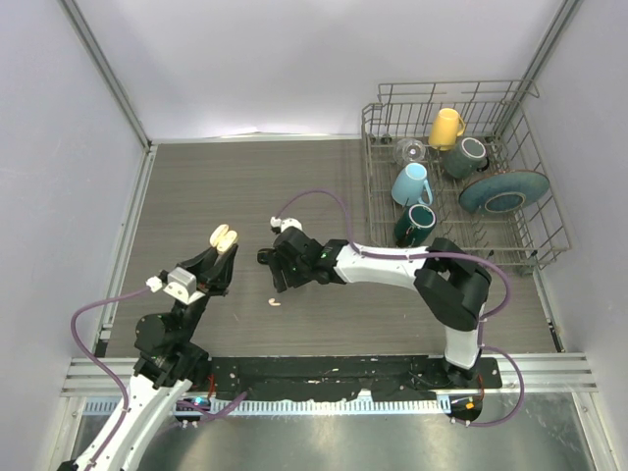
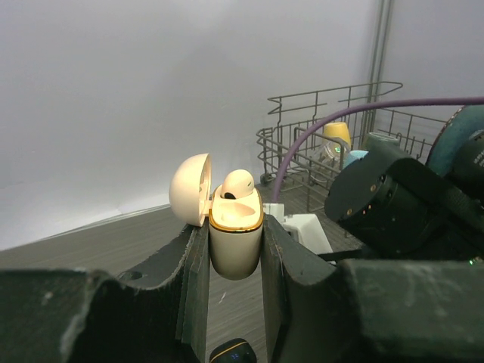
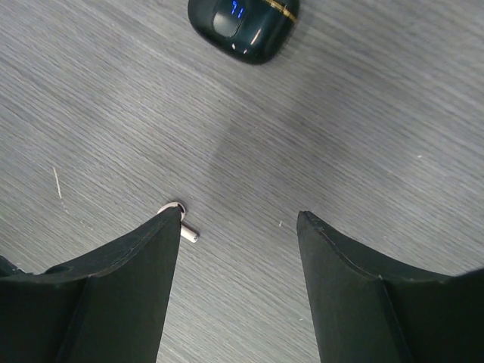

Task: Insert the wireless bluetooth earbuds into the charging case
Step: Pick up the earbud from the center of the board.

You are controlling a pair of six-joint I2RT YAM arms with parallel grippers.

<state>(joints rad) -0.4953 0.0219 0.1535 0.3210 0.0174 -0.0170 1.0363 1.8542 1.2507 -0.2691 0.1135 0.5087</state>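
Pickup step: your left tool (image 2: pixel 235 261) grasps the open charging case (image 2: pixel 234 223), holding a seated earbud (image 2: pixel 237 184). Shift your released right tool (image 3: pixel 238 223) to straddle the loose earbud (image 3: pixel 184 229) on the bench (image 3: pixel 363 136), then close.

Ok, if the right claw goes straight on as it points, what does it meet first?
Likely the tabletop; a small pale earbud lies at one fingertip, so that finger may touch it first. Depth unclear.
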